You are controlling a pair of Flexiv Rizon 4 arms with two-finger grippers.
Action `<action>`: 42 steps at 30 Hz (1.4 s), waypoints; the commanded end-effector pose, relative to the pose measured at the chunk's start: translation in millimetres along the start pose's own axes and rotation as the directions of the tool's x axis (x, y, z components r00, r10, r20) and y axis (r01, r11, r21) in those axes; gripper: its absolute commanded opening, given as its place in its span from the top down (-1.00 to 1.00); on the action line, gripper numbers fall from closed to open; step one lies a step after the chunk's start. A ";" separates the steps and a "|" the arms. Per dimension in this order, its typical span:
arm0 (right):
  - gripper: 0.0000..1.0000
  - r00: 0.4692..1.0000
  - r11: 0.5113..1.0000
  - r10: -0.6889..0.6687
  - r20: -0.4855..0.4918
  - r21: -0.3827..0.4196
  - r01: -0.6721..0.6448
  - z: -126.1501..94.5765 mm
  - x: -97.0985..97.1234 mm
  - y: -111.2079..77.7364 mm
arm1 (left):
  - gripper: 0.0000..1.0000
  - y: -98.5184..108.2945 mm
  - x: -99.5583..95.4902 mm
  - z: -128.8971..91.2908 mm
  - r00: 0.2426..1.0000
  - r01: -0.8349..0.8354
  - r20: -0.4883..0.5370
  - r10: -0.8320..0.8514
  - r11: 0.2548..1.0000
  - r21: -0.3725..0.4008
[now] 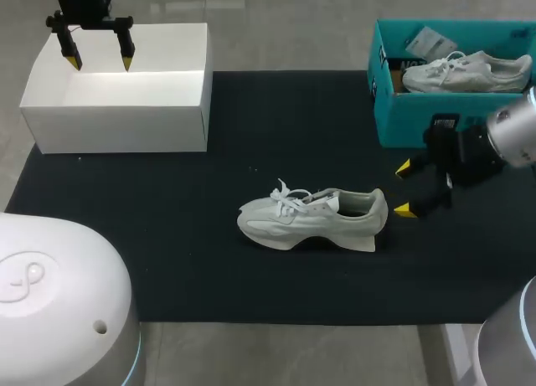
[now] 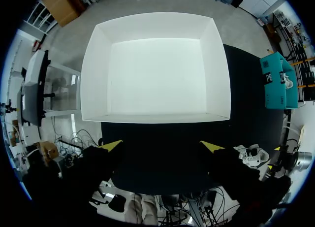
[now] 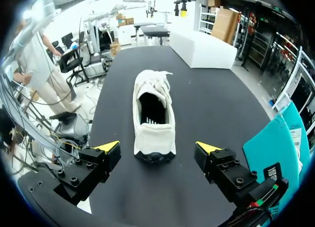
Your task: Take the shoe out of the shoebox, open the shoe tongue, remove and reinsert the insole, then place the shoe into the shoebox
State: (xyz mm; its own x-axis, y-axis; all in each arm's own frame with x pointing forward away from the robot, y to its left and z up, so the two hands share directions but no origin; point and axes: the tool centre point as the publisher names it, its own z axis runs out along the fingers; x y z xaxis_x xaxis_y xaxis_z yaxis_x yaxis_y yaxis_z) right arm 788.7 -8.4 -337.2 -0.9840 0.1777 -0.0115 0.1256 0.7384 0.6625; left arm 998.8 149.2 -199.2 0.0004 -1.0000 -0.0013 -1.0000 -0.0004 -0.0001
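Observation:
A pale grey shoe (image 1: pixel 312 218) stands upright on the black mat (image 1: pixel 167 235), toe to the left, heel toward my right gripper (image 1: pixel 404 188). That gripper is open just right of the heel, not touching it. In the right wrist view the shoe (image 3: pixel 153 116) lies straight ahead of the open gripper (image 3: pixel 157 148), heel nearest, its mouth showing. My left gripper (image 1: pixel 100 63) hangs open above the empty white shoebox (image 1: pixel 117 97) at the back left. Seen from the left wrist, the white box (image 2: pixel 155 69) is below and ahead of the open gripper (image 2: pixel 162 145), with nothing between the fingers.
A teal box (image 1: pixel 444 84) at the back right holds a second pale shoe (image 1: pixel 466 72) and a paper tag. It stands just behind my right arm. The teal box (image 3: pixel 275 148) shows beside the right gripper.

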 end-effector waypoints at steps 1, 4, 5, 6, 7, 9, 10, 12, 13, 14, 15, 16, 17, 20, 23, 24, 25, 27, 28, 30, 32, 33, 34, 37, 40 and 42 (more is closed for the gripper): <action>-1.00 0.999 0.990 -0.032 -0.002 -0.139 0.032 24.8 3.9 -20.4 | -1.00 -0.4 -0.3 0.4 1.000 0.000 0.000 0.000 1.000 0.000; -1.00 0.998 0.986 -0.054 -0.011 -0.158 0.052 39.2 2.8 -19.6 | -1.00 -0.4 -0.3 0.4 1.000 0.000 0.000 0.000 1.000 0.000; -1.00 0.998 0.985 -0.060 -0.014 -0.163 0.057 43.5 2.0 -19.0 | -1.00 -0.4 -0.3 0.4 1.000 0.000 0.000 0.000 1.000 0.000; -1.00 0.998 0.984 -0.061 -0.015 -0.169 0.058 47.2 0.8 -18.0 | -1.00 -0.4 -0.3 0.4 1.000 0.000 0.000 0.000 1.000 0.000; -1.00 0.998 0.984 -0.060 -0.011 -0.169 0.057 50.3 0.2 -16.9 | -1.00 -0.4 -0.3 0.4 1.000 0.000 0.000 0.000 1.000 0.000; -1.00 0.998 0.982 -0.059 -0.005 -0.181 0.057 56.6 -1.8 -15.6 | -1.00 -0.4 -0.3 0.4 1.000 0.000 0.000 0.000 1.000 0.000; -1.00 0.998 0.981 -0.059 0.000 -0.186 0.058 59.4 -3.0 -14.7 | -1.00 -0.4 -0.3 0.4 1.000 0.000 0.000 0.000 1.000 0.000; -1.00 0.998 0.980 -0.056 0.004 -0.191 0.056 65.6 -5.3 -13.1 | -1.00 -0.4 -0.3 0.4 1.000 0.000 0.000 0.000 1.000 0.000; -1.00 0.998 0.980 -0.056 0.005 -0.191 0.056 68.6 -6.7 -11.9 | -1.00 -0.4 -0.3 0.4 1.000 0.000 0.000 0.000 1.000 0.000; -1.00 0.998 0.980 -0.057 0.008 -0.191 0.058 71.9 -7.5 -11.7 | -1.00 -0.4 -0.3 0.4 1.000 0.000 0.000 0.000 1.000 0.000; -1.00 0.998 0.979 -0.058 0.010 -0.193 0.059 74.8 -8.3 -11.8 | -1.00 -0.4 -0.3 0.4 1.000 0.000 0.000 0.000 1.000 0.000; -1.00 0.998 0.979 -0.057 0.009 -0.195 0.058 78.0 -8.7 -11.7 | -1.00 -0.4 -0.3 0.4 1.000 0.000 0.000 0.000 1.000 0.000; -1.00 0.998 0.979 -0.056 0.009 -0.197 0.057 80.5 -8.7 -11.7 | -1.00 -0.4 -0.3 0.4 1.000 0.000 0.000 0.000 1.000 0.000; -1.00 0.998 0.978 -0.058 0.010 -0.202 0.059 86.2 -9.7 -10.3 | -1.00 -0.4 -0.3 0.4 1.000 0.000 0.000 0.000 1.000 0.000; -1.00 0.998 0.977 -0.058 0.010 -0.205 0.059 94.5 -9.9 -12.5 | -1.00 -0.4 -0.3 0.4 1.000 0.000 0.000 0.000 1.000 0.000; -1.00 0.998 0.977 -0.057 0.004 -0.204 0.057 97.5 -9.4 -12.3 | -1.00 -0.4 -0.3 0.4 1.000 0.000 0.000 0.000 1.000 0.000; -1.00 0.998 0.978 -0.056 0.001 -0.204 0.055 101.3 -9.6 -13.8 | -1.00 -0.4 -0.3 0.4 1.000 0.000 0.000 0.000 1.000 0.000; -1.00 0.999 0.977 -0.054 -0.005 -0.209 0.051 106.2 -9.5 -14.9 | -1.00 -0.4 -0.3 0.4 1.000 0.000 0.000 0.000 1.000 0.000; -1.00 0.999 0.977 -0.053 -0.008 -0.210 0.050 108.1 -9.2 -14.2 | -1.00 -0.4 -0.3 0.4 1.000 0.000 0.000 0.000 1.000 0.000; -1.00 0.999 0.976 -0.050 -0.013 -0.211 0.046 111.8 -8.6 -14.1 | -1.00 -0.4 -0.3 0.4 1.000 0.000 0.000 0.000 1.000 0.000; -1.00 0.999 0.976 -0.042 -0.016 -0.214 0.038 115.3 -9.1 -15.0 | -1.00 -0.4 -0.3 0.4 1.000 0.000 0.000 0.000 1.000 0.000; -1.00 0.999 0.975 -0.039 -0.020 -0.219 0.034 117.0 -9.0 -14.8 | -1.00 -0.4 -0.3 0.4 1.000 0.000 0.000 0.000 1.000 0.000; 0.02 0.999 0.975 -0.039 -0.021 -0.220 0.034 118.3 -9.1 -15.2 | -1.00 -0.4 -0.3 0.4 1.000 0.000 0.000 0.000 1.000 0.000; 1.00 0.999 0.976 -0.031 -0.038 -0.217 0.022 119.9 -8.2 -15.9 | -1.00 -0.4 -0.3 0.4 1.000 0.000 0.000 0.000 1.000 0.000; 1.00 0.999 0.976 -0.031 -0.038 -0.217 0.022 119.9 -8.2 -15.9 | -1.00 -0.4 -0.3 0.4 1.000 0.000 0.000 0.000 1.000 0.000; 1.00 0.999 0.976 -0.031 -0.038 -0.217 0.022 119.9 -8.2 -15.9 | -1.00 -0.4 -0.3 0.4 1.000 0.000 0.000 0.000 1.000 0.000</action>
State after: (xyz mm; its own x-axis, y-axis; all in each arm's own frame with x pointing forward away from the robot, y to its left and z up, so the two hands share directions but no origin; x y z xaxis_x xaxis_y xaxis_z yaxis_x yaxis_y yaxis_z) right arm 806.5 53.3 -431.3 -0.9919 0.1274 -0.0019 0.0731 0.5814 0.8103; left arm 998.8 149.3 -199.2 0.0005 -1.0000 -0.0013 -1.0000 -0.0005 -0.0001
